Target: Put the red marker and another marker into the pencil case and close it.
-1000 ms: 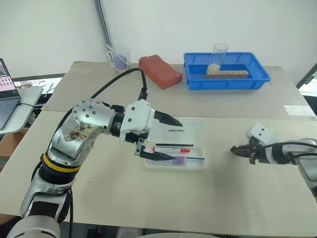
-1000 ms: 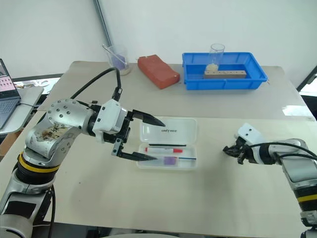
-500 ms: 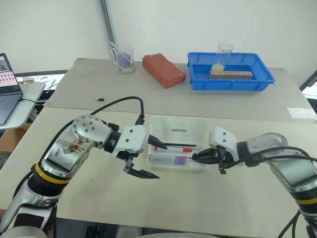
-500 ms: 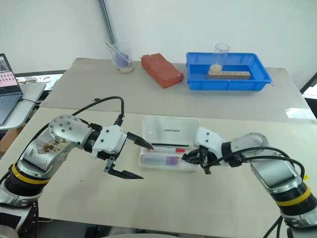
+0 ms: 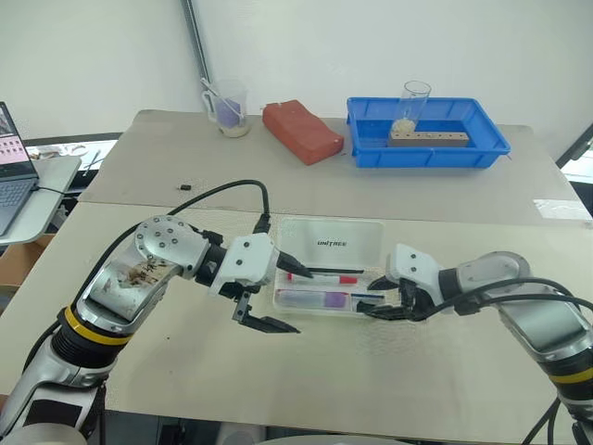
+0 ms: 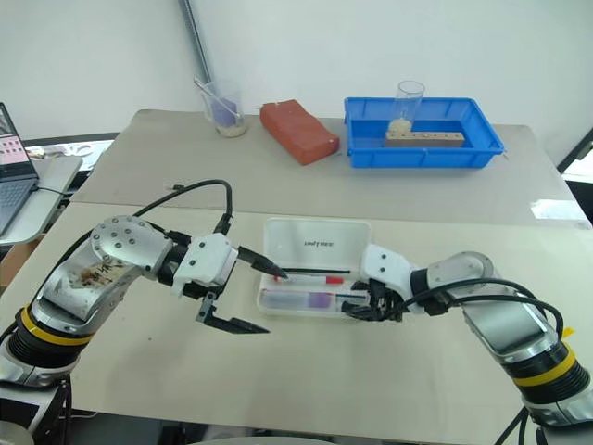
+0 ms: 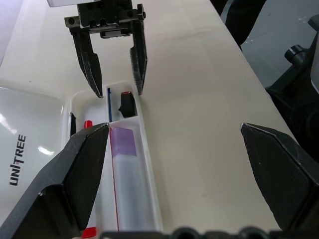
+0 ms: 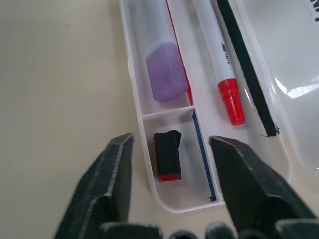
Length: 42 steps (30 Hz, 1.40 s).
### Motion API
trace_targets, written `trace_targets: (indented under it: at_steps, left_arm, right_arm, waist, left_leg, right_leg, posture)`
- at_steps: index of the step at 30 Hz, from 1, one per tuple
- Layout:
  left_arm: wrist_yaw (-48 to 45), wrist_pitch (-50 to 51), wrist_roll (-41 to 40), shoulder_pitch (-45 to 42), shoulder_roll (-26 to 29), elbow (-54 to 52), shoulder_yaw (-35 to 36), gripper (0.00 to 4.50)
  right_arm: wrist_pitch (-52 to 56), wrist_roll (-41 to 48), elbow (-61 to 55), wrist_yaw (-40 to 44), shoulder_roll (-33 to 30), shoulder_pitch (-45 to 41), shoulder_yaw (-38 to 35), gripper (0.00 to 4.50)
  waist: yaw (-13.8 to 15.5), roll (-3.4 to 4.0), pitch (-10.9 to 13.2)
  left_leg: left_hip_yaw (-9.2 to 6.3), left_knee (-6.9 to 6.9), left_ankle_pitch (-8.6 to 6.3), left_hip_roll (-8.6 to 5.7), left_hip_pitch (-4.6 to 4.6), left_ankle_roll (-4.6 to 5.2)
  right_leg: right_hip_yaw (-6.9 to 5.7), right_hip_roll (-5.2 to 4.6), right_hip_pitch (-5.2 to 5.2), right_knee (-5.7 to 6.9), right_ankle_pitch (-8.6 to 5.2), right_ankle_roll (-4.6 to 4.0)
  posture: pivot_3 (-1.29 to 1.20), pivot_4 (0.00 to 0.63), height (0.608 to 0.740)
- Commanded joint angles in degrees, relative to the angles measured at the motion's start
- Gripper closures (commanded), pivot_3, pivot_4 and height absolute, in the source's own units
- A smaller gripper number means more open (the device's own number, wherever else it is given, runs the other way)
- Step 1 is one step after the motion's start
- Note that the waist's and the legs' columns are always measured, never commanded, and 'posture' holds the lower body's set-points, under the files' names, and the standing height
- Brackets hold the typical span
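The flat white translucent plastic pencil case (image 5: 326, 275) lies open on the beige table (image 5: 445, 371), between the two grippers. The right gripper (image 6: 357, 309) hovers at the case's end, fingers spread apart and empty. Directly beyond its fingertips lie the pale lilac highlighter with the purple cap (image 8: 160, 56) and the slim white red-capped marker (image 8: 220, 59), both inside the case. The left gripper (image 5: 283, 297) stands wide open at the opposite end, empty.

A lab or test room: plain white walls, bare beige surface (image 5: 445, 371), blue tray (image 5: 428, 148), beaker (image 5: 229, 107), laptop (image 5: 14, 167) alongside.
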Motion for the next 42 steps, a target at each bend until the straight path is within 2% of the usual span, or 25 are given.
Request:
trace_targets:
  at_steps: [1,4,7,11,14,15,22,29,35,42]
  left_arm:
    - [1.79,2.44,-0.71,-3.1,0.17,1.96,2.8,0.0]
    - [8.56,4.01,1.27,-7.69,-3.79,11.17,5.0,0.0]
    - [18.55,0.45,4.41,-11.72,-11.24,24.1,8.11,0.81]
    - [27.43,-3.32,8.28,-16.23,-17.69,39.26,10.57,2.76]
    - [28.29,-7.48,11.2,-18.18,-19.55,48.71,9.4,4.19]
    - [27.93,-7.92,11.77,-18.63,-19.97,50.7,8.98,4.46]
    - [23.98,-5.31,15.24,-21.28,-21.32,58.31,6.22,4.46]
    - [12.65,0.2,12.36,-20.23,-20.45,54.93,6.18,4.46]
    - [3.6,6.08,8.54,-16.3,-17.1,43.98,5.63,4.46]
    - [-5.86,5.94,7.35,-7.58,-9.75,26.35,-0.28,4.46]
  right_arm:
    - [1.96,3.39,-2.58,-1.64,0.29,-1.25,-6.25,0.16]
    - [6.84,9.18,-6.14,-4.95,2.59,-1.52,-12.73,0.07]
    - [12.31,13.63,-10.8,-10.02,5.93,-3.08,-16.42,0.0]
    - [17.76,16.86,-14.22,-16.11,9.12,-7.12,-17.61,0.0]
    - [19.12,17.4,-15.03,-19.13,9.78,-9.13,-17.62,0.0]
    - [19.42,17.7,-15.19,-19.77,9.66,-9.54,-17.73,0.0]
    - [21.61,21.63,-17.75,-22.54,9.31,-11.76,-19.69,0.0]
    - [22.58,23.44,-17.8,-26.12,9.47,-13.62,-20.53,0.0]
    - [21.78,23.92,-17.23,-26.2,8.03,-11.99,-21.07,0.0]
    - [20.27,24.67,-16.09,-22.57,4.53,-9.78,-20.58,0.0]
  waist:
    - [-0.04,0.0,0.0]
    - [0.12,-0.01,0.0]
    - [0.32,-0.01,-0.01]
    - [0.17,-0.02,0.0]
    - [0.1,-0.03,0.01]
    - [0.08,-0.03,0.01]
    - [0.0,-0.04,0.02]
    - [-0.44,-0.04,0.02]
    - [-0.54,-0.03,0.01]
    - [-0.55,-0.02,0.01]
  left_leg:
    - [0.0,0.0,0.0,0.0,0.0,0.0]
    - [-0.01,-0.01,0.0,0.01,0.01,0.0]
    - [-0.09,0.04,0.0,-0.01,-0.01,0.0]
    - [-0.1,0.0,0.0,-0.02,-0.04,0.0]
    - [-0.11,-0.03,0.0,-0.04,-0.07,0.01]
    - [-0.1,-0.04,0.0,-0.04,-0.08,0.01]
    - [-0.1,-0.06,0.0,-0.06,-0.12,0.0]
    - [-0.11,-0.13,0.0,-0.04,-0.15,0.0]
    - [-0.1,-0.15,0.0,-0.03,-0.16,0.0]
    - [-0.09,-0.19,0.0,-0.01,-0.11,0.0]
  right_leg:
    - [0.0,0.0,0.01,0.0,0.0,0.0]
    - [-0.01,0.01,0.01,0.01,0.0,0.01]
    - [-0.05,0.03,0.01,0.06,-0.05,0.1]
    - [-0.03,0.04,-0.04,0.06,0.06,-0.08]
    - [-0.03,0.04,-0.09,0.07,0.13,-0.2]
    - [-0.02,0.04,-0.1,0.07,0.13,-0.2]
    - [-0.04,0.03,-0.11,0.07,0.13,-0.2]
    - [-0.06,0.04,-0.17,0.07,0.13,-0.2]
    - [-0.05,0.04,-0.18,0.06,0.13,-0.21]
    - [-0.04,0.02,-0.14,0.02,0.13,-0.24]
  posture:
    - [0.0,0.15,0.74]
    - [0.0,0.15,0.74]
    - [0.0,0.15,0.74]
    - [0.0,0.15,0.74]
    - [0.0,0.15,0.74]
    - [0.0,0.15,0.74]
    - [0.0,0.15,0.74]
    - [0.0,0.15,0.74]
    - [0.0,0.15,0.74]
    - [0.0,0.15,0.74]
